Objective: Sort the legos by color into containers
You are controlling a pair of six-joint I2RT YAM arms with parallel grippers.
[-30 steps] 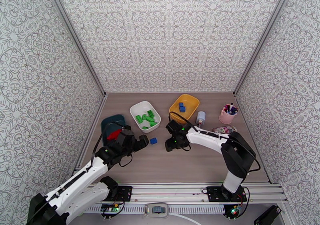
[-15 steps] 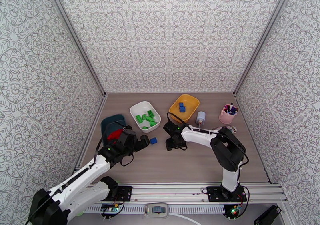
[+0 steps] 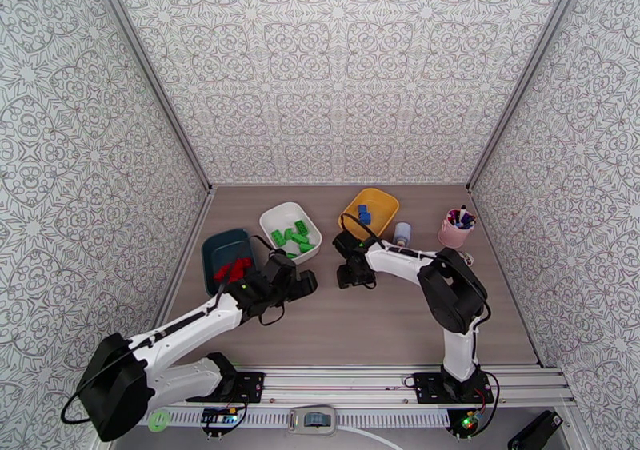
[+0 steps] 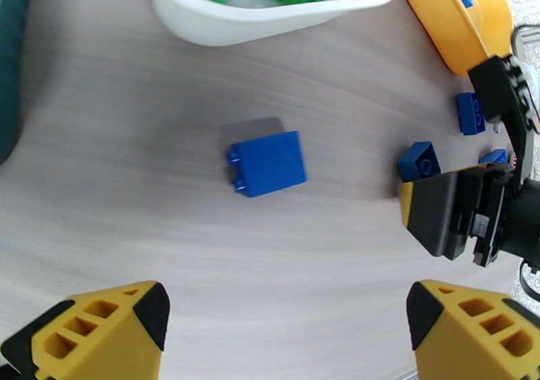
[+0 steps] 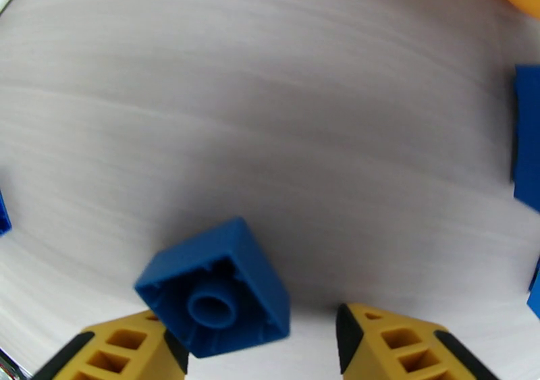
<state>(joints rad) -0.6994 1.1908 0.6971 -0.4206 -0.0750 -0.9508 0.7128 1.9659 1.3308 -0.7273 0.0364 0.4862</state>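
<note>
My left gripper (image 4: 287,307) hangs open above a blue lego (image 4: 266,164) lying on its side on the table; in the top view the left gripper (image 3: 302,284) is just in front of the white container (image 3: 272,218). My right gripper (image 5: 260,331) is open around another blue lego (image 5: 216,290), which is upside down; it touches the left finger and stands apart from the right finger (image 5: 391,341). More blue legos (image 4: 418,160) lie beside the right gripper (image 3: 350,272). Red legos (image 3: 232,268) sit in the teal container (image 3: 216,245), green ones (image 3: 292,237) in the white, blue ones (image 3: 364,214) in the yellow container (image 3: 384,204).
A small white bottle (image 3: 402,233) and a pink cup of pens (image 3: 456,229) stand at the right, behind the right arm. Patterned walls close in the table on three sides. Open wood surface lies in front of both grippers.
My left arm has swung right and forward, so its gripper now covers the loose blue lego in the top view. The right gripper shifted slightly back and its jaws have narrowed.
</note>
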